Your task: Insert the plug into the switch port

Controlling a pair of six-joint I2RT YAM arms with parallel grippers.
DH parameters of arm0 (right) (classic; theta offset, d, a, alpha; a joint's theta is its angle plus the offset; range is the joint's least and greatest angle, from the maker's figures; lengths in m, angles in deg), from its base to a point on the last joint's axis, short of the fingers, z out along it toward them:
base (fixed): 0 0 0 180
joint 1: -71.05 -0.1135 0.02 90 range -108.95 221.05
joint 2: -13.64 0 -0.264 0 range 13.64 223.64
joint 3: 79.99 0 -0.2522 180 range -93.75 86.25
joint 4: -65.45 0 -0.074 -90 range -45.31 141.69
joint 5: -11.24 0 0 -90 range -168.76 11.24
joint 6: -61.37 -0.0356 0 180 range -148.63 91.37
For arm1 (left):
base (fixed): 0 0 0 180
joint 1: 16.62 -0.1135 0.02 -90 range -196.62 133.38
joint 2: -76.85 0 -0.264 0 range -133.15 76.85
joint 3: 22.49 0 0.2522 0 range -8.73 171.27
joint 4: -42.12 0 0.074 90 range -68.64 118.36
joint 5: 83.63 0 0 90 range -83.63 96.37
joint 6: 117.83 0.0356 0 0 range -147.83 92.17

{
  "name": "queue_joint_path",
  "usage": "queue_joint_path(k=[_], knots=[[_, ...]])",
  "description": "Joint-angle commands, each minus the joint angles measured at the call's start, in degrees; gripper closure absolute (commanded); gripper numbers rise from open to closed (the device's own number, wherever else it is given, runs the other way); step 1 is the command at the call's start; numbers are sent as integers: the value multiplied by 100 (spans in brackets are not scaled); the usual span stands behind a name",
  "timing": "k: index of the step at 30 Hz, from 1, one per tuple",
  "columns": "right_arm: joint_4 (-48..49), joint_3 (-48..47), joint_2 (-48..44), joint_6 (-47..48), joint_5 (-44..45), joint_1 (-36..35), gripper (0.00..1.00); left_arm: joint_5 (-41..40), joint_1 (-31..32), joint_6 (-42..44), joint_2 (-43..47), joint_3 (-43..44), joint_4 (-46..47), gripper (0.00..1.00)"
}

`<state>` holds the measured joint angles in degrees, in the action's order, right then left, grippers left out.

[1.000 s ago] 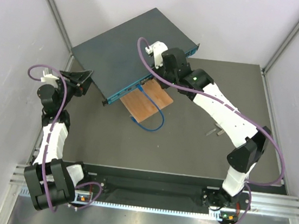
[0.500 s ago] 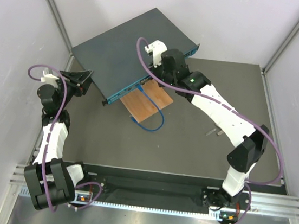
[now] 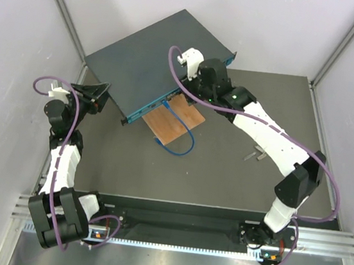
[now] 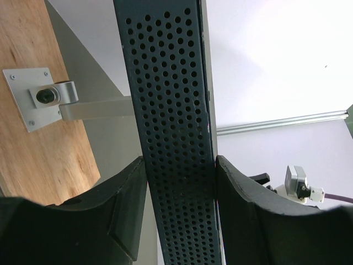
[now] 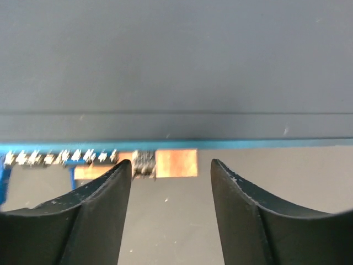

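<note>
Just beyond my right fingers (image 5: 83,221) the ports (image 5: 60,157) of the switch (image 5: 176,55) blur together; a dark lump (image 5: 144,163) among them I cannot identify. Between my left fingers (image 4: 248,221) its perforated side (image 4: 174,138) runs out of view above and below.

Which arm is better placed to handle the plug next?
Right: the right tool, open, hovers over the switch by its ports and the blue cable; the left tool clamps the switch side.

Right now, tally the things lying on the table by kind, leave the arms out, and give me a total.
switch: 1
wooden board: 1
blue cable: 1
small metal pieces: 2
Total: 5
</note>
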<state>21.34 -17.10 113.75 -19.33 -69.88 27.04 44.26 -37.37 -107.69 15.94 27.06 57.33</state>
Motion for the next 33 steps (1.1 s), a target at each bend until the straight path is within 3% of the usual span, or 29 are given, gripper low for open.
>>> queue_joint_path(k=[1, 7, 20, 33], knots=[[118, 139, -527, 10, -711, 94, 41, 157, 230, 576, -132, 95, -181, 100], [-322, 447, -826, 142, -1187, 208, 34, 166, 230, 603, -132, 121, -181, 100], [-630, -159, -450, -51, -1099, 437, 68, 175, 230, 629, -150, 182, -190, 100], [-463, -660, -10, -306, -1135, 437, 73, 166, 230, 646, -132, 191, -190, 100]])
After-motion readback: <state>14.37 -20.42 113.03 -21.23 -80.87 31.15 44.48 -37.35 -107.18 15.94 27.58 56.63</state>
